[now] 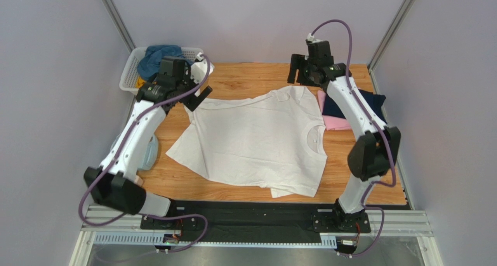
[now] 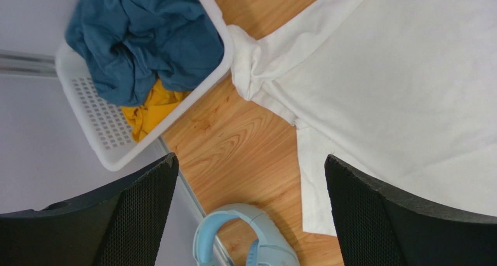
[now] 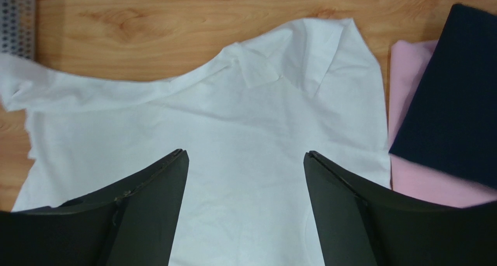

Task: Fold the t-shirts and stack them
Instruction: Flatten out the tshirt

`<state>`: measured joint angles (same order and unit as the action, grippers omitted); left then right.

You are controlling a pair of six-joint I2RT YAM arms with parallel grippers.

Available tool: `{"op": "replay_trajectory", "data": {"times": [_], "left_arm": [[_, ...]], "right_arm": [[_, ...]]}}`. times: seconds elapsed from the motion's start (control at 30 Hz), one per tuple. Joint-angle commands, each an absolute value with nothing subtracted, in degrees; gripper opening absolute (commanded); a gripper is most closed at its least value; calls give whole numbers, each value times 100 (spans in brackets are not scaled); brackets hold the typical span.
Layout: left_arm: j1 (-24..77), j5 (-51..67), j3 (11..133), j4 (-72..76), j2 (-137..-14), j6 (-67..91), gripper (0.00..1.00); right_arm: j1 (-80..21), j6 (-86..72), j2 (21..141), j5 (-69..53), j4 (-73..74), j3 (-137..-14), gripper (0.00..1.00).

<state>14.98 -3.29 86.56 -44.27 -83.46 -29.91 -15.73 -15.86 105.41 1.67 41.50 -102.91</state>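
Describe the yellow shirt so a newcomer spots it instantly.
At the far-left corner of the wooden table sits the white slatted basket. Inside, a yellow t-shirt peeks from under the crumpled teal-blue t-shirt; it is the only yellow cloth there.

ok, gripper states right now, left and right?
Left gripper: open, holding nothing.
Right gripper: open, holding nothing, above the white t-shirt.

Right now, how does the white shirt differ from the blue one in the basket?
The white t-shirt lies spread on the table; the teal-blue t-shirt sits crumpled in the basket. The white one shows collar and sleeves; the teal-blue one only bunched folds. Neither is folded.
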Motion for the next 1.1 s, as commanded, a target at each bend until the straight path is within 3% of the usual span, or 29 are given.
{"op": "replay_trajectory", "data": {"times": [0.0, 0.1, 0.17, 0.27, 0.6, 1.07], "left_arm": [[1916, 201, 7763, -5096, -7332, -2953, 100], [1925, 316, 7077, -5212, -7146, -3041, 100], [1925, 220, 6681, -5177, -7119, -3129, 100], [1925, 290, 6495, -5116, -7163, -3103, 100], [1916, 27, 6741, -4746, -8331, -2997, 100], [1556, -229, 6092, -4782, -8649, -2935, 100]], "right_arm": [[-2082, -2397, 8783, -227, 4264, -9135, 80], [-2713, -2749, 8008, -589, 3964, -7562, 79], [-2891, -2882, 7647, -641, 3877, -6677, 73], [-3058, -3076, 7418, -729, 3841, -5910, 71], [-2997, -3146, 7655, -273, 4166, -5704, 58], [-2373, -3015, 8947, -448, 4087, -5581, 47]]}}
